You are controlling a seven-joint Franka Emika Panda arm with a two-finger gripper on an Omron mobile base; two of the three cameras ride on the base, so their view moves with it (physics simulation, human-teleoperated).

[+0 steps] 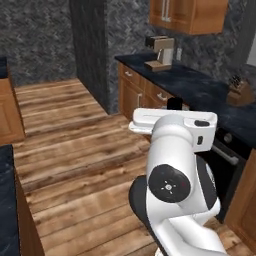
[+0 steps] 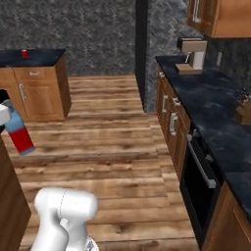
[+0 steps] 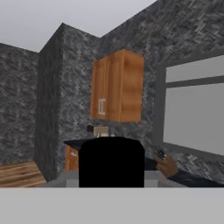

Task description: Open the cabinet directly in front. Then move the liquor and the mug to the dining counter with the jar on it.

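From the left base view, the white arm (image 1: pixel 175 175) bulks up in the foreground over a plank floor (image 1: pixel 75 150). Beyond it a black marbled surface (image 1: pixel 200 87) runs along the right wall, carrying a coffee machine (image 1: pixel 160 52) and a knife block (image 1: pixel 239 92). A wooden wall cabinet (image 1: pixel 187 15) hangs above, doors closed, and a dark oven front (image 1: pixel 227 155) sits below the surface.

From the right base view, the liquor (image 2: pixel 18 132) shows at the left edge: blue upper body, red lower band, tilted, held up off the floor against a white part of the hand. Far back on the left, a small red thing (image 2: pixel 24 53), possibly the mug, stands on a black-topped island (image 2: pixel 34 59). The coffee machine (image 2: pixel 192 55) is at the far right.

In the hand view, a black cap (image 3: pixel 111 162) blocks the lower middle, close to the camera. The gripper appears pinched on the liquor, though its fingertips are hidden. Behind it hangs the closed cabinet (image 3: pixel 116 85), with a window (image 3: pixel 194 109) to the right.
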